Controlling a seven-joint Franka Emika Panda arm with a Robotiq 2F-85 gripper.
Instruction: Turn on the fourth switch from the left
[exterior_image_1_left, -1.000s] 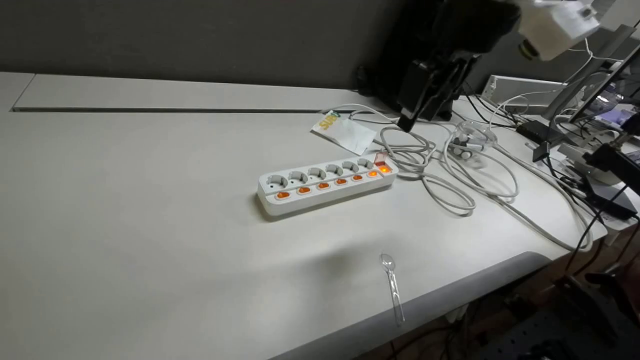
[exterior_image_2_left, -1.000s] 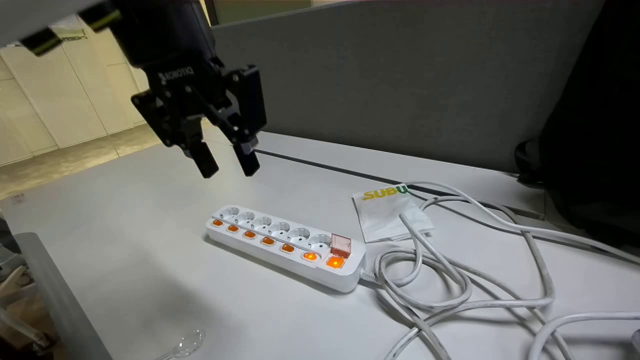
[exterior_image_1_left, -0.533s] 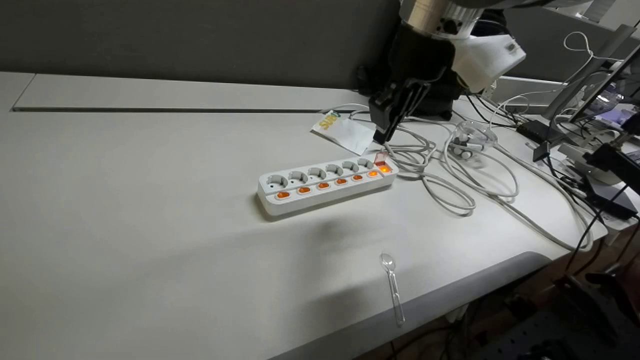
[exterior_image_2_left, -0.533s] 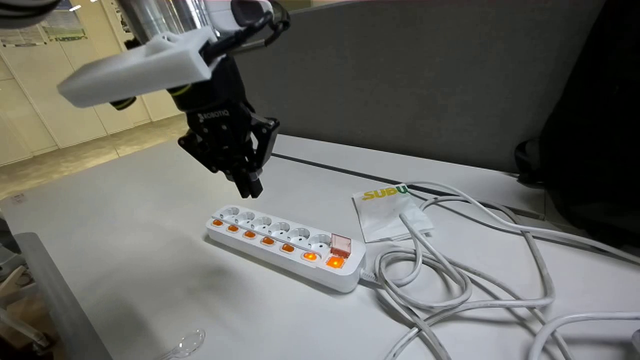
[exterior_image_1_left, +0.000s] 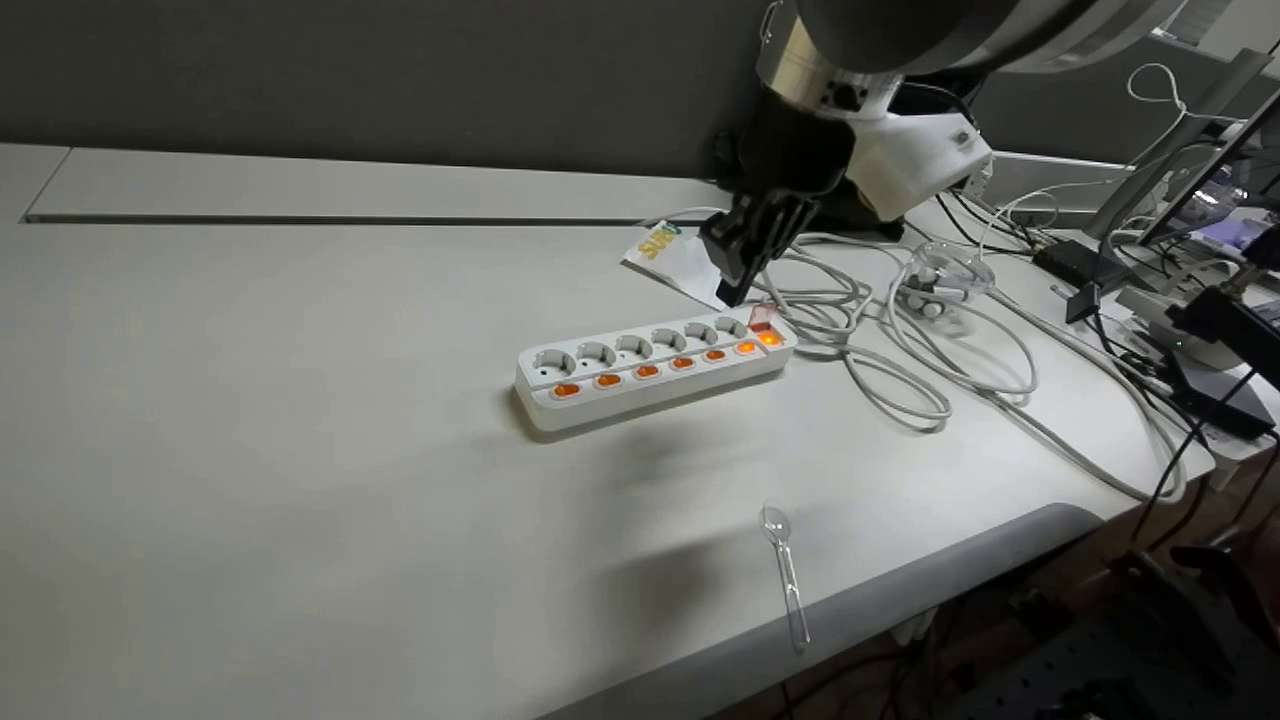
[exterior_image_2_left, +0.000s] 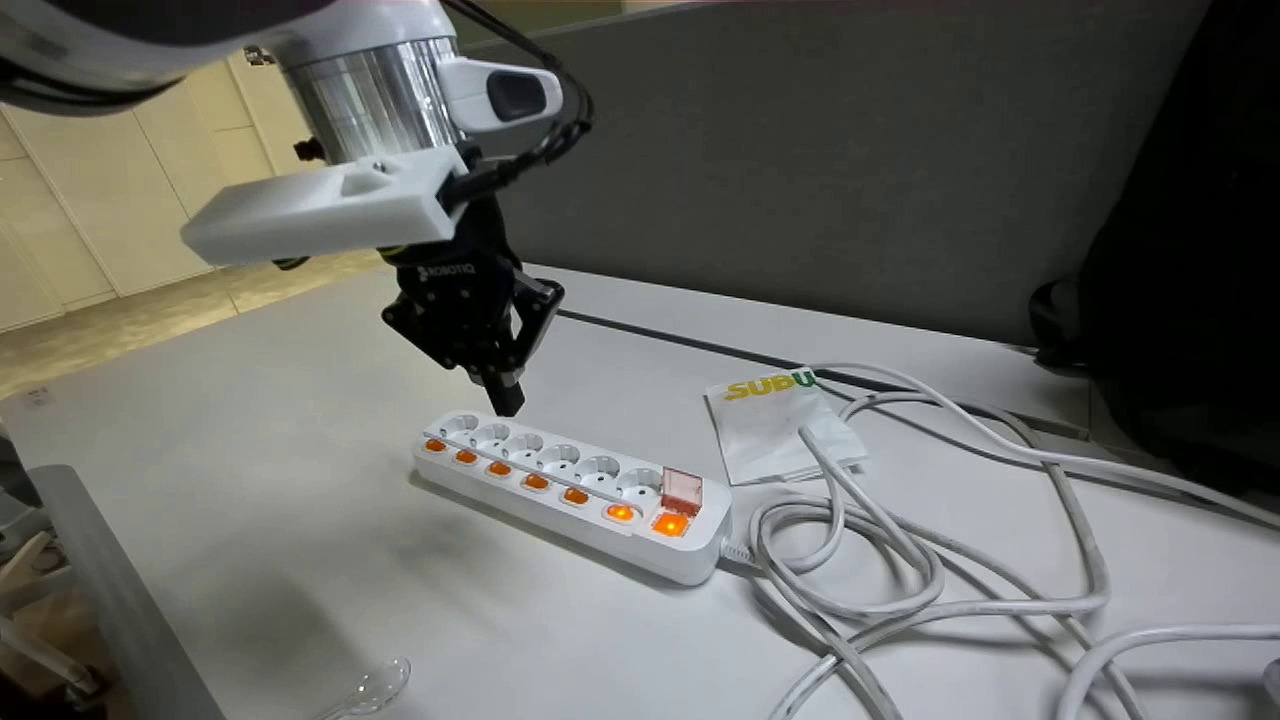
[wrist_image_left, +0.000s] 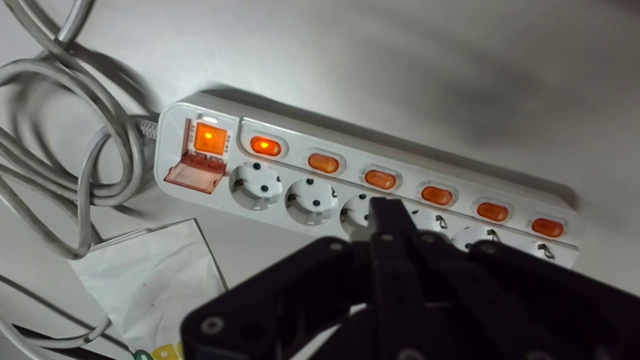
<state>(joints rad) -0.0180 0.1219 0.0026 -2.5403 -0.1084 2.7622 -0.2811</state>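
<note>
A white power strip (exterior_image_1_left: 655, 390) carries a row of orange-red rocker switches beside its sockets. The fourth switch (exterior_image_2_left: 536, 481), counted from the cordless end, is unlit; in the wrist view this fourth switch (wrist_image_left: 380, 179) shows just beyond my fingertips. My gripper (exterior_image_2_left: 508, 408) is shut, its fingers pressed together with nothing between them. It hovers above the socket side of the strip, apart from the switches. In the wrist view the gripper (wrist_image_left: 391, 200) covers part of the sockets.
Lit are the switch nearest the cord (wrist_image_left: 265, 145) and the square main switch (wrist_image_left: 210, 138) with its raised clear cover (wrist_image_left: 197, 173). Coiled grey cables (exterior_image_2_left: 850, 570) and a paper napkin (exterior_image_2_left: 785, 425) lie near the cord end. A clear spoon (exterior_image_1_left: 785, 570) lies toward the table's front.
My gripper has come down and closer to the power strip. Its fingers stood apart a second ago and have since come together. The strip and its lights have stayed the same.
</note>
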